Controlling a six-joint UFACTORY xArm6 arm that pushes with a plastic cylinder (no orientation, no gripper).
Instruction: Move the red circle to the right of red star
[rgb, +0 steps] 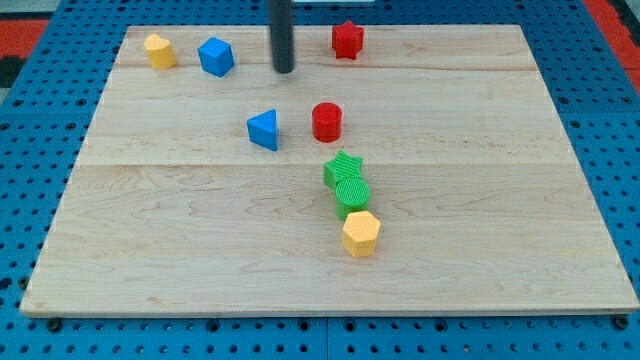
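The red circle (327, 121) stands on the wooden board near the middle, a little above centre. The red star (347, 40) stands near the board's top edge, above and slightly right of the circle. My tip (285, 69) is at the end of the dark rod that comes down from the view's top. It is moving fast just over the board, left of the red star and above-left of the red circle, touching neither.
A blue triangle (264, 130) sits just left of the red circle. A blue cube (215, 56) and a yellow block (159, 50) are at the top left. A green star (343, 169), a green circle (352, 193) and a yellow hexagon (361, 234) cluster below the circle.
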